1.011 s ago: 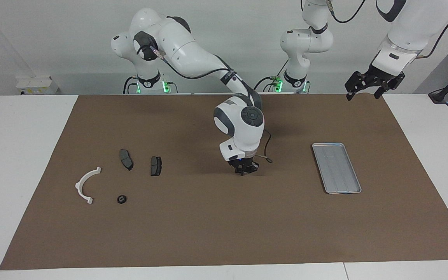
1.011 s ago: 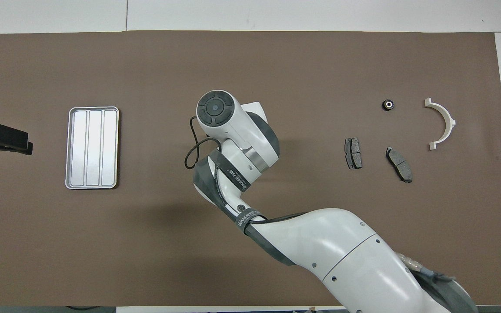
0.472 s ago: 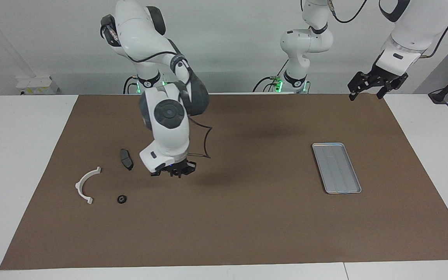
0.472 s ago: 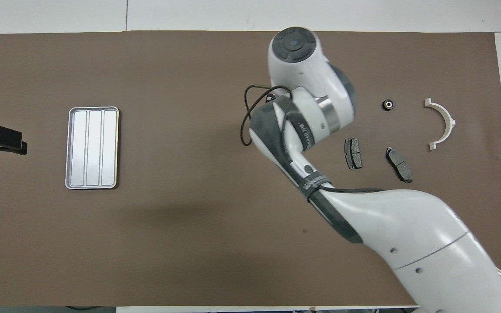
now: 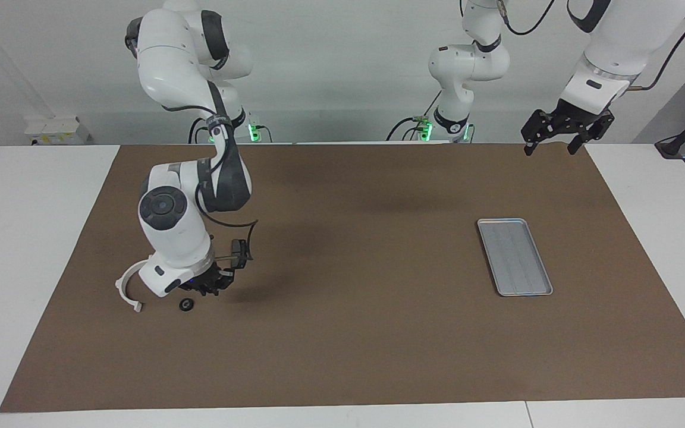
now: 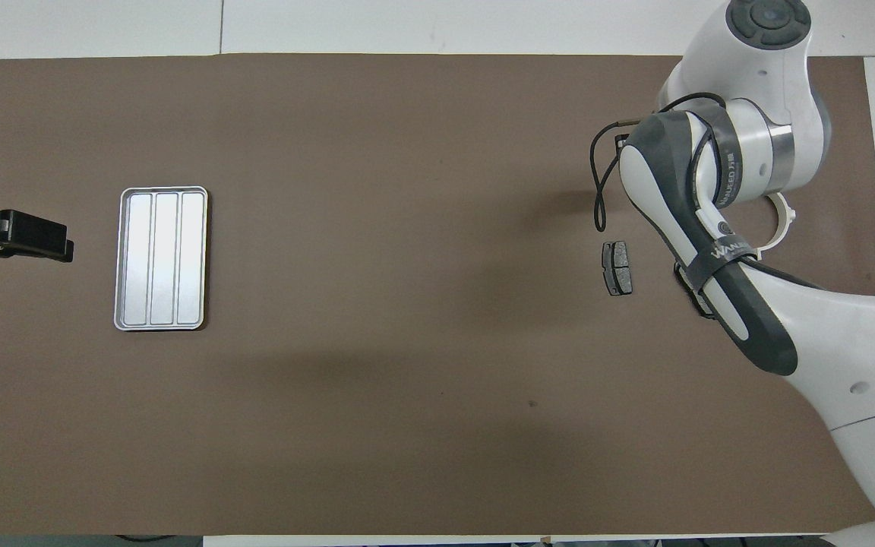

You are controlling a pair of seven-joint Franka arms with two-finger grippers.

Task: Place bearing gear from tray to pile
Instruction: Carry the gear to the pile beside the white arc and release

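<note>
Facing view: your right tool (image 5: 209, 287) is hanging just above the gear (image 5: 186, 305); grip unreadable; left tool (image 5: 559, 129) is waiting, spread.

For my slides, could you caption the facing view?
Right end effector hovers by the bearing gear near the white bracket; left end effector waits; tray empty.

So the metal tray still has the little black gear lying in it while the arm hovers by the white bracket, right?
Not quite. The tray is bare, as the overhead view shows. The little black gear lies on the mat beside the white bracket, with the right gripper just over it in the facing view.
</note>
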